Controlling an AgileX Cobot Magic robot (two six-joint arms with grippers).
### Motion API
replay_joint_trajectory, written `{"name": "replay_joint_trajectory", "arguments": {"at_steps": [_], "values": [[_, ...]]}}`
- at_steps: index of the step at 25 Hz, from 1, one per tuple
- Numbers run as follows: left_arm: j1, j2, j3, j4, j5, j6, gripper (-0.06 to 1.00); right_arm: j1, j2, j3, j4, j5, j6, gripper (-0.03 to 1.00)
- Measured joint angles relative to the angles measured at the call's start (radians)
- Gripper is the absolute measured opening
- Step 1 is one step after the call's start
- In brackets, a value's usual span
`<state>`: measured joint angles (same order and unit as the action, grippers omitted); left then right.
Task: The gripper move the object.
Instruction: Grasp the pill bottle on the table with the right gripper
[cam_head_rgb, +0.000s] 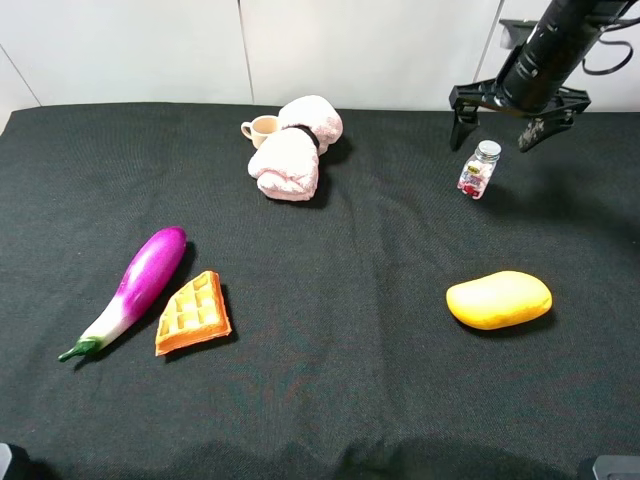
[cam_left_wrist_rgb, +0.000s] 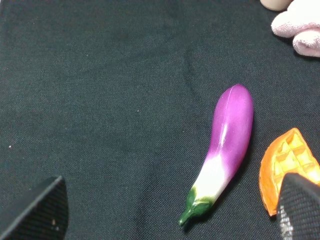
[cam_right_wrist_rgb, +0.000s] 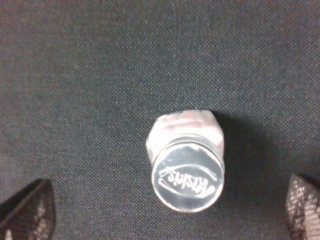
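Note:
The object, a small clear jar (cam_head_rgb: 478, 170) with a silver cap and red-pink contents, stands upright on the black cloth at the back right. My right gripper (cam_head_rgb: 497, 132) hangs open just above and behind it, fingers spread wide. In the right wrist view the jar's cap (cam_right_wrist_rgb: 187, 177) lies between the two fingertips (cam_right_wrist_rgb: 27, 210), untouched. My left gripper (cam_left_wrist_rgb: 170, 215) is open over the cloth, with nothing between its fingers.
A yellow mango (cam_head_rgb: 498, 299) lies in front of the jar. A purple eggplant (cam_head_rgb: 135, 288) and an orange waffle piece (cam_head_rgb: 193, 313) lie at the left. A pink towel roll (cam_head_rgb: 295, 148) and a beige cup (cam_head_rgb: 261, 129) sit at the back centre.

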<state>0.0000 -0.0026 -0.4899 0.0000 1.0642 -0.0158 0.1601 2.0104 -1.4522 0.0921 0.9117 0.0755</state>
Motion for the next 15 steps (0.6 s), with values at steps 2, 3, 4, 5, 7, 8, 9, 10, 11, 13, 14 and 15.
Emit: {"name": "replay_joint_trajectory", "arguments": {"at_steps": [2, 3, 4, 5, 7, 8, 9, 10, 11, 13, 14, 15], "values": [[0.0, 0.0, 0.0, 0.0, 0.0, 0.0, 0.87, 0.0, 0.02, 0.0, 0.0, 0.002, 0.0, 0.69], [0.0, 0.0, 0.0, 0.0, 0.0, 0.0, 0.87, 0.0, 0.024, 0.0, 0.0, 0.002, 0.0, 0.69], [0.0, 0.0, 0.0, 0.0, 0.0, 0.0, 0.87, 0.0, 0.029, 0.0, 0.0, 0.001, 0.0, 0.69], [0.0, 0.0, 0.0, 0.0, 0.0, 0.0, 0.87, 0.0, 0.032, 0.0, 0.0, -0.001, 0.0, 0.69], [0.0, 0.0, 0.0, 0.0, 0.0, 0.0, 0.87, 0.0, 0.035, 0.0, 0.0, -0.006, 0.0, 0.69], [0.0, 0.0, 0.0, 0.0, 0.0, 0.0, 0.87, 0.0, 0.035, 0.0, 0.0, -0.008, 0.0, 0.69], [0.0, 0.0, 0.0, 0.0, 0.0, 0.0, 0.87, 0.0, 0.036, 0.0, 0.0, -0.012, 0.0, 0.69], [0.0, 0.0, 0.0, 0.0, 0.0, 0.0, 0.87, 0.0, 0.037, 0.0, 0.0, -0.019, 0.0, 0.69], [0.0, 0.0, 0.0, 0.0, 0.0, 0.0, 0.87, 0.0, 0.037, 0.0, 0.0, -0.027, 0.0, 0.69], [0.0, 0.0, 0.0, 0.0, 0.0, 0.0, 0.87, 0.0, 0.042, 0.0, 0.0, -0.034, 0.0, 0.69], [0.0, 0.0, 0.0, 0.0, 0.0, 0.0, 0.87, 0.0, 0.047, 0.0, 0.0, -0.035, 0.0, 0.69], [0.0, 0.0, 0.0, 0.0, 0.0, 0.0, 0.87, 0.0, 0.053, 0.0, 0.0, -0.038, 0.0, 0.69]]}}
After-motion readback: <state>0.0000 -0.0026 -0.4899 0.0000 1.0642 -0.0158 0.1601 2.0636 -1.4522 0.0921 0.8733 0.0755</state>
